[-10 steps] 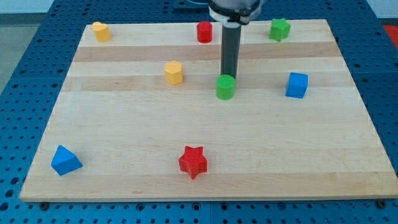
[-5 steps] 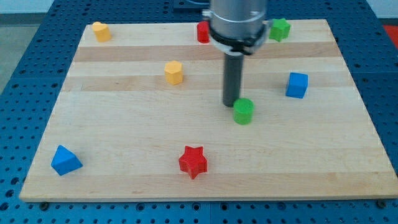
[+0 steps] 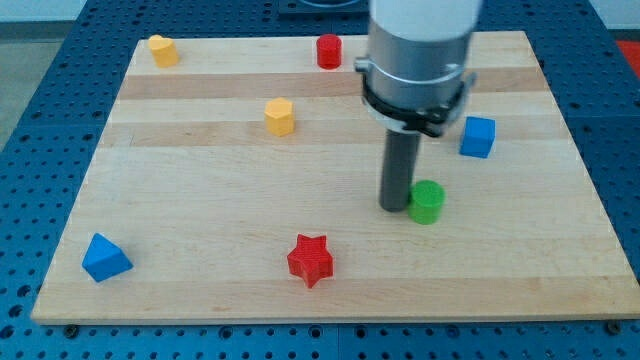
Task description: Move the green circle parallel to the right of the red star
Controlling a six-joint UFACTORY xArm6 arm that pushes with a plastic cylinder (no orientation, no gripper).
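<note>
The green circle [image 3: 427, 202] is a short green cylinder on the wooden board, right of centre. My tip [image 3: 394, 207] rests on the board right against the circle's left side. The red star [image 3: 310, 260] lies lower down and to the left, near the view's bottom centre. The green circle sits to the right of the star and somewhat higher in the view.
A blue cube [image 3: 478, 137] sits above and right of the green circle. A yellow hexagon block [image 3: 280, 116], a red cylinder [image 3: 329, 51] and a yellow block [image 3: 161, 49] lie toward the top. A blue triangle [image 3: 104, 258] is at bottom left. The arm's body hides the top right.
My tip has moved down and to the right, pushing the green circle with it from the board's middle toward the lower right. The green star at the top is now hidden by the arm.
</note>
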